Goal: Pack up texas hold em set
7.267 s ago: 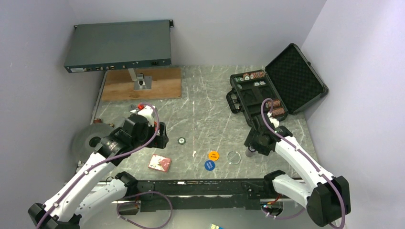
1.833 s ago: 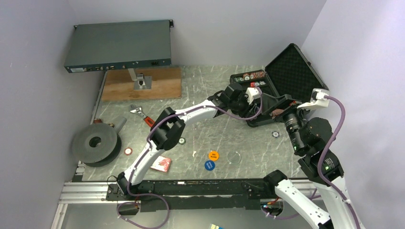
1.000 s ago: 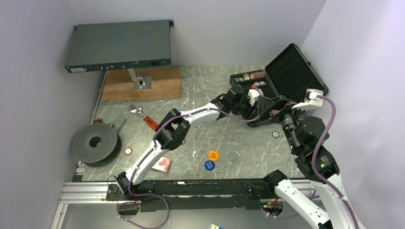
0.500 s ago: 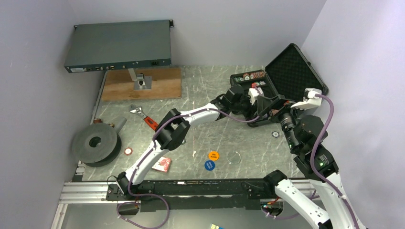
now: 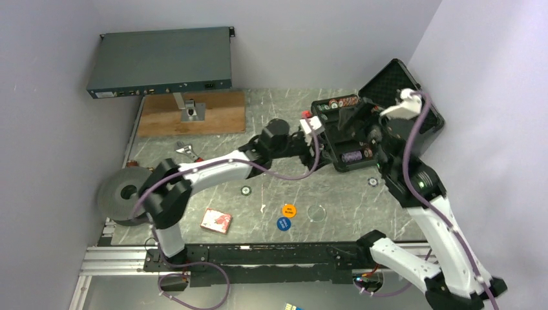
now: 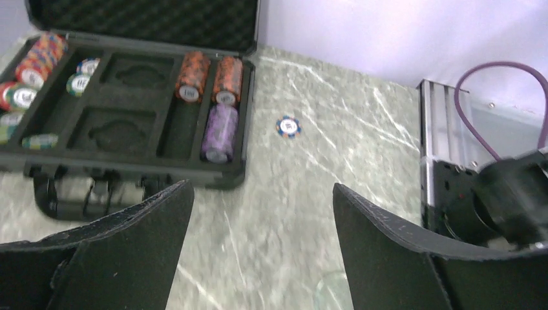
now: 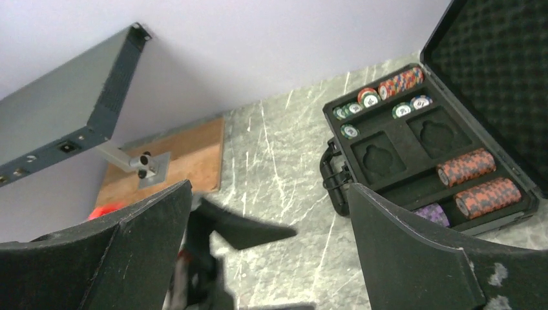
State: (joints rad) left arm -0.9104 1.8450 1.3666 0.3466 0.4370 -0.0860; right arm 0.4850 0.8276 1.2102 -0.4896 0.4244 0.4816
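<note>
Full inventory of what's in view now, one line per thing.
Black hard case: 1, open, far right.
Chip stacks: several, orange, purple, mixed; in case.
Loose poker chips: 2; mid-table, other before case.
Orange round disc: 1, near centre.
Blue round disc: 1, beside orange.
Red card deck: 1, near left.
Clear ring: 1, right of discs.
Grey rack-mount box: 1, far left.
Wooden board: 1, below box.
Wrench: 1, silver head, left of centre.
Grey spool: 1, left edge.
Left gripper: open, by case handle.
Right gripper: open, raised.
</note>
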